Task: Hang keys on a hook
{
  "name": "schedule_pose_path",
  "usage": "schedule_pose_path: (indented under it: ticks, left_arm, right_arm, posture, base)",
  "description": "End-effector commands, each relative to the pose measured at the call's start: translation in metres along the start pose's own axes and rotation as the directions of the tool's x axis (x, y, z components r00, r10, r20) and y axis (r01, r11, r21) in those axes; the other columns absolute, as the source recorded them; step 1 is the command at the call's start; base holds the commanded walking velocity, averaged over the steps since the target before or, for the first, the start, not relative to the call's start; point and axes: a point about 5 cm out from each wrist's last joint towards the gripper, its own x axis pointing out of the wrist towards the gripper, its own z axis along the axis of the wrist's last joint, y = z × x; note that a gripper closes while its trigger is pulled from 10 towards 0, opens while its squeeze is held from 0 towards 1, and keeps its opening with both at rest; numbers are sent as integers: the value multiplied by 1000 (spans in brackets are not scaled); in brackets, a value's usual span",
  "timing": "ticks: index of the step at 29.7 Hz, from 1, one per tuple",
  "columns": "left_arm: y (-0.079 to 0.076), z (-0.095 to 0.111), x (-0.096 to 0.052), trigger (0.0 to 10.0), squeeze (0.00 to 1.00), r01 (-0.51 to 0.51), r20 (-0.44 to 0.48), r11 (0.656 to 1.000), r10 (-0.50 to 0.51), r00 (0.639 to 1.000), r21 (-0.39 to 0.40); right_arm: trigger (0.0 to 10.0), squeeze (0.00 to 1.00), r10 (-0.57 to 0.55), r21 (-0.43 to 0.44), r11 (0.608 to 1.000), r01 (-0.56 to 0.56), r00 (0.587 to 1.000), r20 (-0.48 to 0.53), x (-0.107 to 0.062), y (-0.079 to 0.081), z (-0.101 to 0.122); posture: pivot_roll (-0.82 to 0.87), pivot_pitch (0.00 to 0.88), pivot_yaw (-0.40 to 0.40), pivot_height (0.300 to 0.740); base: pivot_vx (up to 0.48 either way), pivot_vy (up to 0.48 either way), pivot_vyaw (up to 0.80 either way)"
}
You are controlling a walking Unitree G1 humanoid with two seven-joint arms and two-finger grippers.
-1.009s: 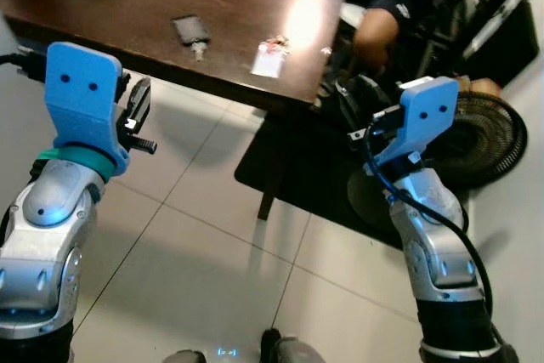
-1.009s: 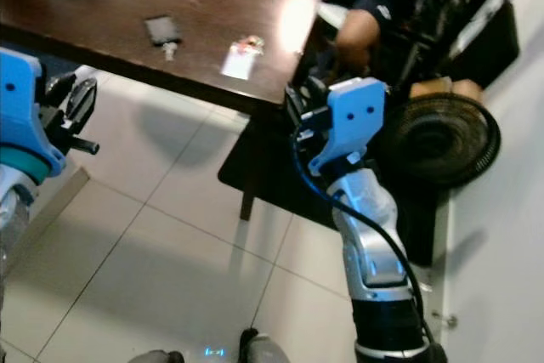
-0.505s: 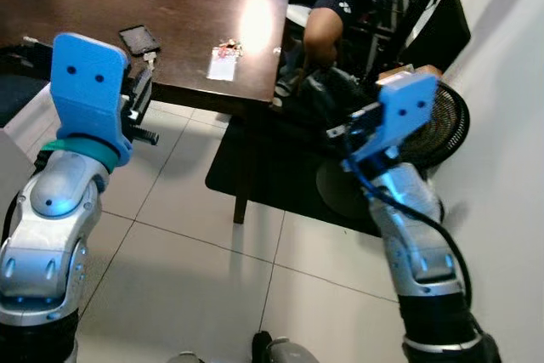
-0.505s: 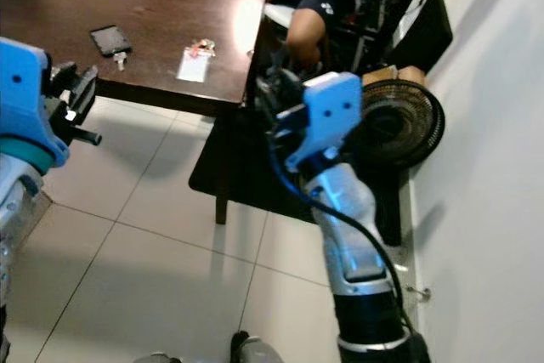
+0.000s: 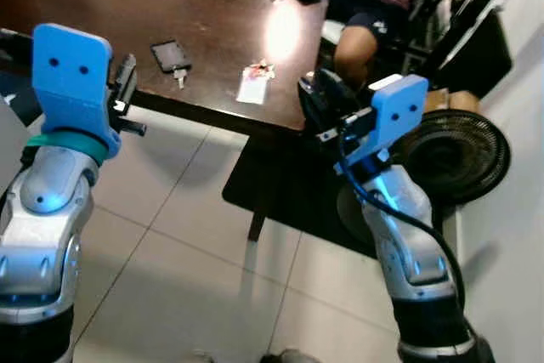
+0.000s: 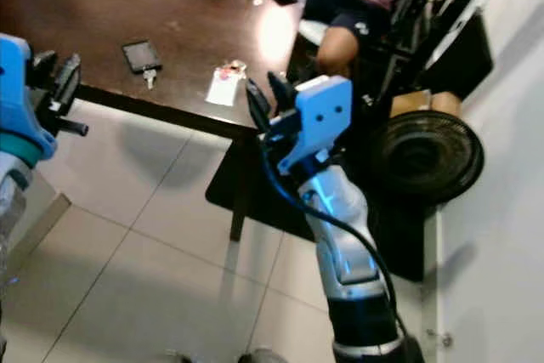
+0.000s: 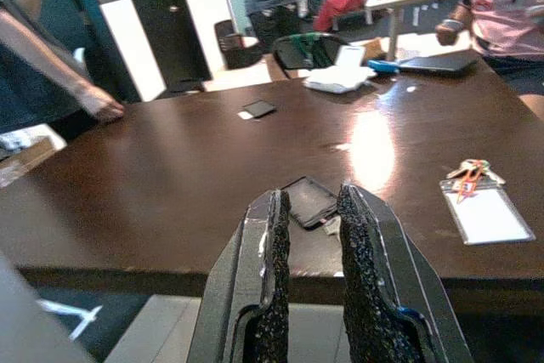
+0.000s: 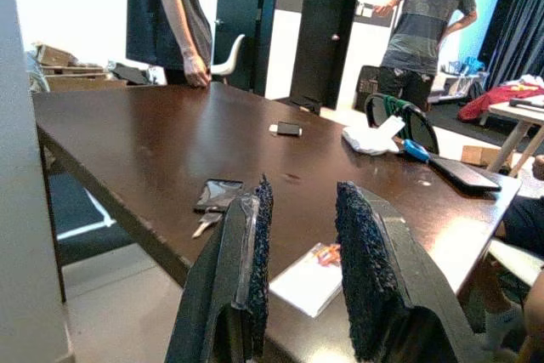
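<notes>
Left wrist view, keys (image 7: 469, 169) beside blank card (image 7: 488, 213)

Head stereo pair: high, angled down over the floor toward the far table (image 5: 127, 31). Wrist cameras: low, near the table's edge, facing across it.

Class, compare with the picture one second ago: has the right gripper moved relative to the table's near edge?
Yes. The right gripper has moved toward the card at about the same height; it was already near the table's edge before.
</notes>
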Motion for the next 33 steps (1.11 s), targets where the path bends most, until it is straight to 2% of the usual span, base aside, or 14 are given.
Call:
schedule_pose_path:
  ticks: [1,33]
  left_arm:
    - [-5,-2,0,10000,0,16,-2,1000,-16,1000,4]
    - [-13,-5,-4,10000,0,44,-1,999,-44,999,-9]
  right_arm:
    - [10000,0,-24,-4,1000,24,1000,-6,-5,-6,-2]
    - [10000,0,-19,-18,1000,19,1000,-18,-10,-7,-4]
  posture:
    - [139,61,16,740]
    - [127,54,9,740]
  base:
    - [345,0,0]
    - [328,0,0]
